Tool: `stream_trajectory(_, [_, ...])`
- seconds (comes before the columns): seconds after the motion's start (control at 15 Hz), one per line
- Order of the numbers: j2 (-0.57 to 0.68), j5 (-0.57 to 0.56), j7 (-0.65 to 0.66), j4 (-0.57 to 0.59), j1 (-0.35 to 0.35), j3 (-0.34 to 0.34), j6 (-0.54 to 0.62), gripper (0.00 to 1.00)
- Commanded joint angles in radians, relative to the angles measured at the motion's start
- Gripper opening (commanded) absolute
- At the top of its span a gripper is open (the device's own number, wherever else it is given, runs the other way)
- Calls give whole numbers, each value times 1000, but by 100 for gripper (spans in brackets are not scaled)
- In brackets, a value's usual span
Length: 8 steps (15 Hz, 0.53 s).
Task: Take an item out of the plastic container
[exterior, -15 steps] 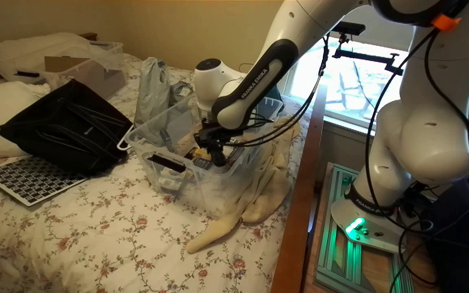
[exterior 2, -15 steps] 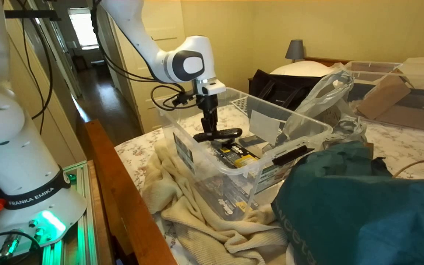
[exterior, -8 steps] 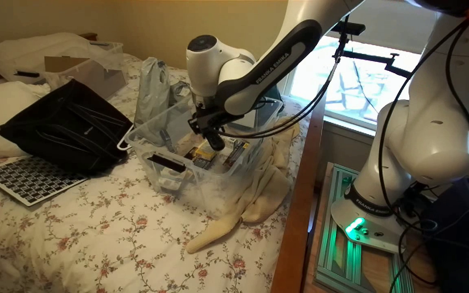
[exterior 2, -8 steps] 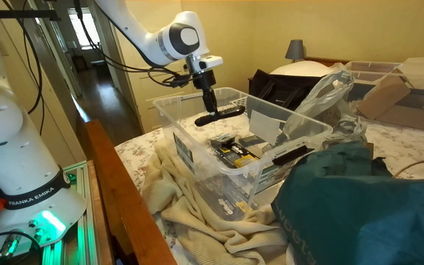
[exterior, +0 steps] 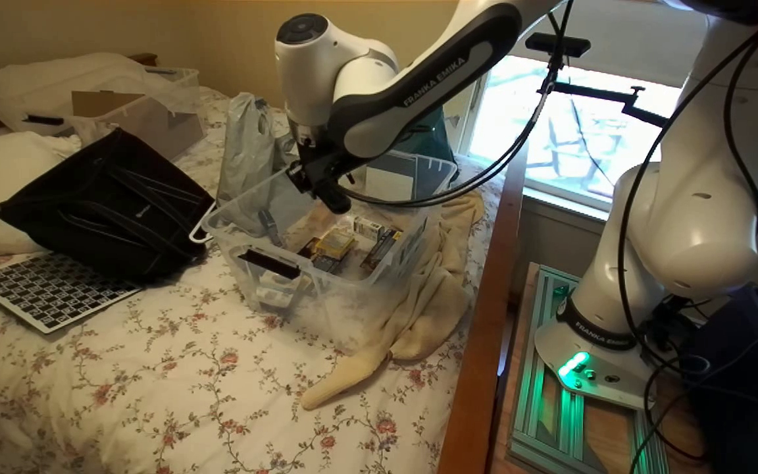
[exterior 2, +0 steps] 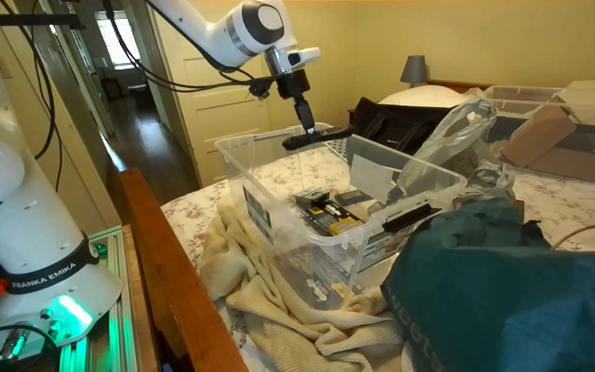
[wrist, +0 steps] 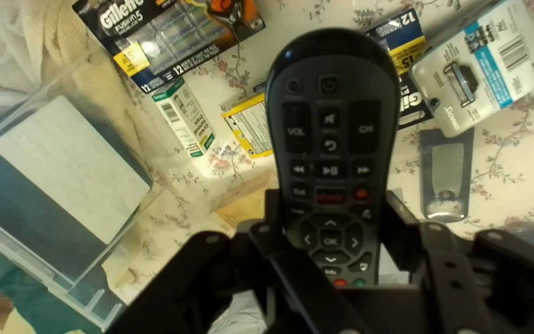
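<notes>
while packages (exterior: 335, 245) lie in the plastic container (exterior: 336, 309), gripper (wrist: 334, 213) above, jaws partway apart, clasping a black remote control (wrist: 332, 157)

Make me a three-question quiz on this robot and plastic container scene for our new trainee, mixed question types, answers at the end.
1. Short answer: what is the gripper holding?
2. True or false: the cream knitted cloth lies outside the clear plastic container.
3. Multiple choice: which brand name shows on the razor-cartridge pack at the top left of the wrist view? A, Bic; B, Gillette; C, Schick.

Key: 1, a black TV remote; 2, true; 3, B.
</notes>
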Motion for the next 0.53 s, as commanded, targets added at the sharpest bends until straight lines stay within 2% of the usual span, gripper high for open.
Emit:
stream_trajectory(0.0, [51,-24,-85,120,-33,34,-48,29])
stream_trajectory(0.47, [151,-1,-234,278,-26,49,-20,29])
